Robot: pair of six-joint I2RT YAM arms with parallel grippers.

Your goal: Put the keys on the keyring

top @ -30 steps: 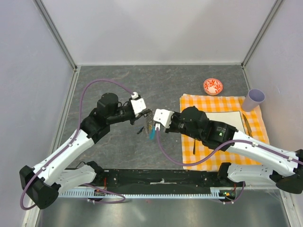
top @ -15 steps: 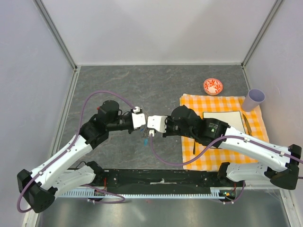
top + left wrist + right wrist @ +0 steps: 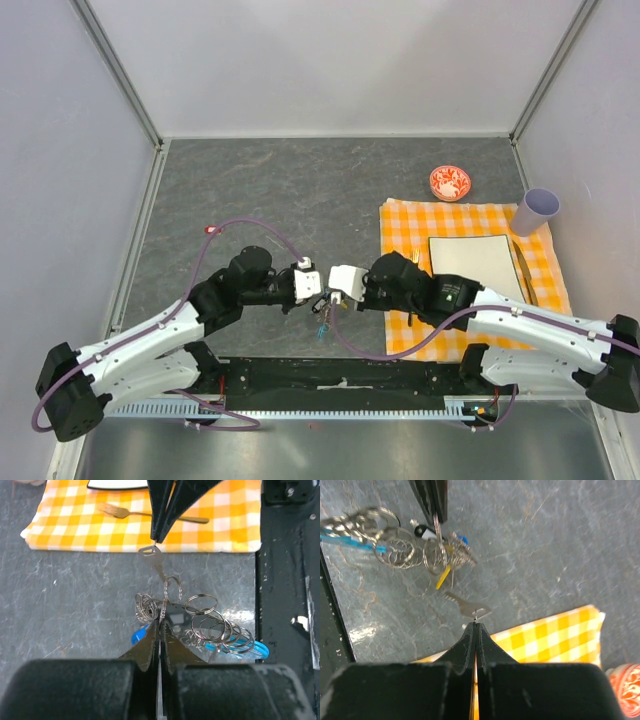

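Left fingers [image 3: 160, 624] pressed together, pinching one upright ring of keyring [image 3: 210, 622]. Rest of chain loops and cyan strap [image 3: 247, 649] hang in the air right beneath. Right fingers [image 3: 476, 626] pressed together on head of silver key [image 3: 466, 606]; blade points toward pinched ring, tip near it, contact unclear. Blue key head [image 3: 462, 539] sits among rings. Orange checked cloth [image 3: 70, 525] with fork [image 3: 125, 512] lies behind right fingers.
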